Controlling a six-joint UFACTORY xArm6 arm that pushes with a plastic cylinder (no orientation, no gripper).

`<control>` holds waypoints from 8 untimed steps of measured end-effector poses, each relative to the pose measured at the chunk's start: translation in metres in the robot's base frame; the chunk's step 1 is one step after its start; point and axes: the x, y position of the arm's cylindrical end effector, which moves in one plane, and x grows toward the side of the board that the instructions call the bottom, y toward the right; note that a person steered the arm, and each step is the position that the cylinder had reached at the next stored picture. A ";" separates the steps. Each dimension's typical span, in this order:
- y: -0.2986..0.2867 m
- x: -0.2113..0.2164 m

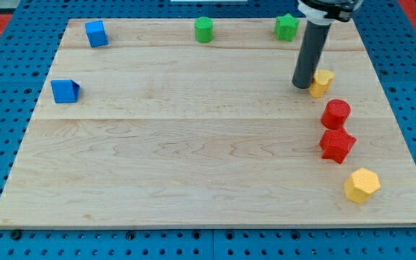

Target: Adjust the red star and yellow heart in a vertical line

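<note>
Yellow against the pale wood, the yellow heart is sitting near the view's right edge of the surface, in the upper half, and my tip is resting right at its left side, touching it or nearly so; the rod is hiding the exact contact. There is no gripper on this arm, only the rod, so nothing is opening, closing or being held; the tip is simply standing against the heart. Below the heart, a red cylinder is lying just beside it, and directly under that the red star is sitting close against the cylinder. The star is lying a little further to the view's right than the heart, so the two are not quite one above the other. To do this step well, I judge the push should be short and gentle toward the view's right, aimed through the heart's middle so it is sliding straight rather than spinning, and stopping once it is sitting over the star. Pushing downward risks knocking the red cylinder into the star. Further out, a yellow hexagon is lying at lower right, a green star and green cylinder along the top, and two blue blocks at the view's left.
</note>
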 end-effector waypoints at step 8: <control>-0.310 0.047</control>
